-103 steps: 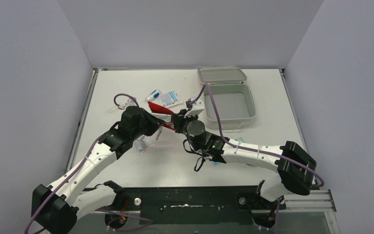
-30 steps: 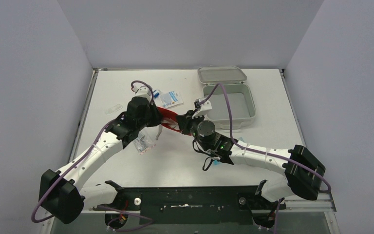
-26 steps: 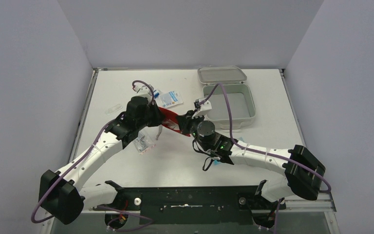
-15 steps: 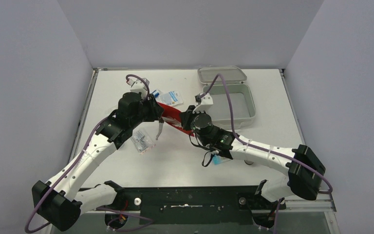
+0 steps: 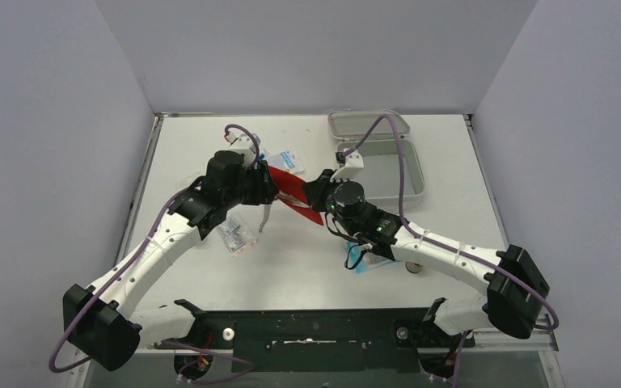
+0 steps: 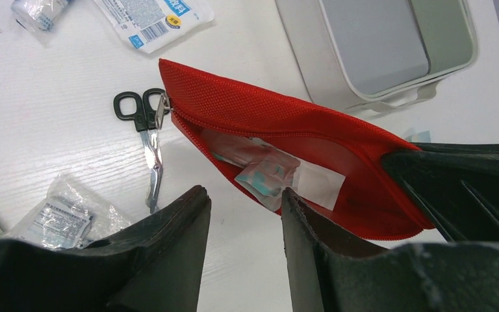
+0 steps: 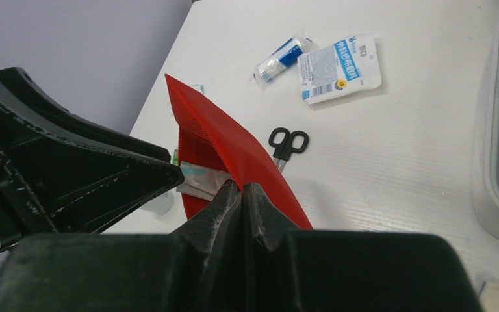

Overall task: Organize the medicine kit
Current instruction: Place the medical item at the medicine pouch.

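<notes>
Two arms meet over the middle of the white table point(image 5: 210, 137). The right gripper point(image 7: 240, 188) has its fingers pinched tight on the edge of a red pouch point(image 6: 286, 123), holding it tilted above the tabletop. The pouch's zip mouth gapes, and pale packets show inside. The left gripper point(image 6: 243, 201) hovers just beside that mouth with its jaws partly spread, a narrow gap between them and nothing gripped.

The medicine kit point(image 5: 392, 170) sits at the back of the table, right of centre, just beyond the right gripper. Its lid is thrown back toward the far edge and its tray is bare.

Black-handled scissors point(image 6: 146, 130) lie flat on the table under the pouch's left end. A blue-and-white packet point(image 7: 339, 68) and a small wrapped roll point(image 7: 279, 57) lie farther back. A clear bag point(image 5: 234, 237) rests nearer, to the left.
</notes>
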`<action>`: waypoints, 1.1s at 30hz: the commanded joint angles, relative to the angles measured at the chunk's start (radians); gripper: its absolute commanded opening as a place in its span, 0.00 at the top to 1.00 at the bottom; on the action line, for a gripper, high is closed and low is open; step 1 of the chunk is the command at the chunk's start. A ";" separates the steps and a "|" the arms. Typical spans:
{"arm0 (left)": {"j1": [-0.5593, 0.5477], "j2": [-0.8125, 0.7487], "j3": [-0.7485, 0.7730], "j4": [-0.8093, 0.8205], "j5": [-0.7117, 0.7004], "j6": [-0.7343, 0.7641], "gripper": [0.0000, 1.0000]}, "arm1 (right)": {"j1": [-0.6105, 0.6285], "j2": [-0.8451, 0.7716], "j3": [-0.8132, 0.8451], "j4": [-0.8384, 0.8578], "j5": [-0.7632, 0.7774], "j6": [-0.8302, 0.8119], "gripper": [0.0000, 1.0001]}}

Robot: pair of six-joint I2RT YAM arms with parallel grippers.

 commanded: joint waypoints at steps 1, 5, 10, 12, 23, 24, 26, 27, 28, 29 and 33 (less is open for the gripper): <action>0.014 0.017 -0.002 0.048 -0.009 0.035 0.63 | 0.003 -0.058 -0.050 0.164 -0.063 0.023 1.00; 0.018 0.070 0.046 -0.044 -0.135 0.084 0.73 | 0.002 -0.079 -0.085 0.186 -0.041 0.032 1.00; 0.023 0.101 0.080 -0.103 -0.192 0.115 0.74 | 0.000 -0.075 -0.102 0.192 -0.052 0.018 1.00; 0.023 0.098 0.096 -0.111 -0.166 0.115 0.73 | -0.001 -0.070 -0.096 0.172 -0.049 0.009 1.00; 0.041 -0.013 0.110 -0.054 0.071 -0.023 0.60 | -0.039 -0.076 -0.195 0.329 -0.062 0.077 1.00; 0.044 -0.022 0.110 -0.055 0.063 -0.030 0.60 | -0.050 -0.079 -0.204 0.340 -0.069 0.096 1.00; 0.060 -0.029 0.117 -0.063 0.064 -0.038 0.60 | -0.061 -0.090 -0.213 0.355 -0.083 0.112 1.00; 0.069 -0.030 0.121 -0.067 0.071 -0.039 0.60 | -0.062 -0.095 -0.214 0.355 -0.085 0.107 1.00; 0.079 -0.031 0.129 -0.074 0.077 -0.036 0.60 | -0.062 -0.103 -0.212 0.349 -0.084 0.100 1.00; 0.093 -0.030 0.141 -0.083 0.079 -0.033 0.58 | -0.062 -0.110 -0.215 0.344 -0.076 0.086 1.00; 0.183 0.012 0.205 -0.137 0.084 0.024 0.55 | -0.062 -0.124 -0.178 0.221 -0.038 0.003 1.00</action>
